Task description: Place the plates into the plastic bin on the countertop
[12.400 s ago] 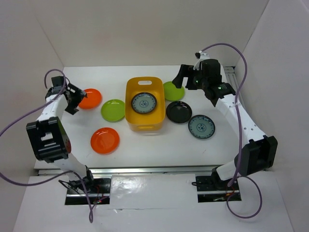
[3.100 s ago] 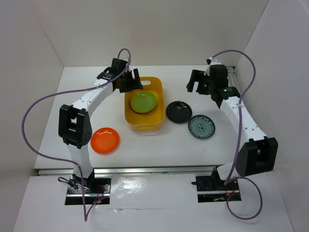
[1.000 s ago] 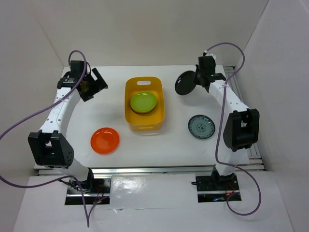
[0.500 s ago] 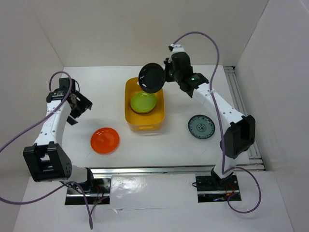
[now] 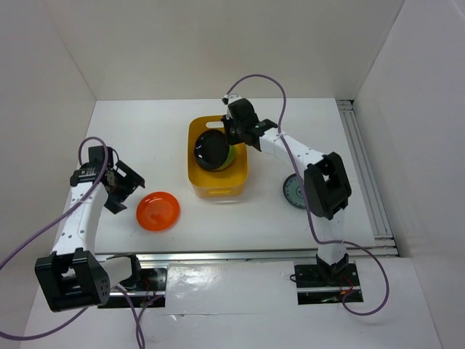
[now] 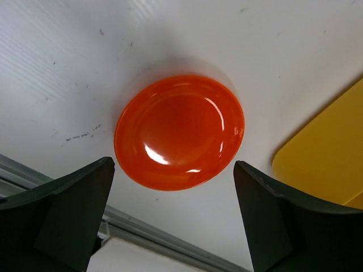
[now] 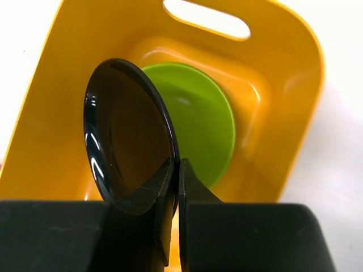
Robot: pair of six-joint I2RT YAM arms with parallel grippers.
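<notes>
My right gripper [image 5: 228, 138] [image 7: 176, 164] is shut on the rim of a glossy black plate [image 5: 211, 151] [image 7: 125, 136]. It holds the plate tilted on edge inside the yellow plastic bin [image 5: 218, 190] [image 7: 283, 113], over a lime green plate [image 5: 232, 155] [image 7: 207, 127] lying in the bin. An orange plate [image 5: 158, 211] [image 6: 180, 131] lies on the white countertop [image 5: 145, 138] left of the bin. My left gripper [image 5: 123, 186] [image 6: 173, 164] hangs open just left of and above the orange plate, touching nothing. A blue-grey patterned plate [image 5: 292, 192] lies right of the bin, partly hidden by my right arm.
Metal rails [image 5: 363, 167] edge the countertop on the right and along the near side. White walls enclose the left, back and right. A corner of the bin [image 6: 329, 153] shows at the right of the left wrist view.
My right arm has swung left and lowered the black plate from above the bin's far rim into the bin. My left arm has drawn nearer, toward the orange plate.
</notes>
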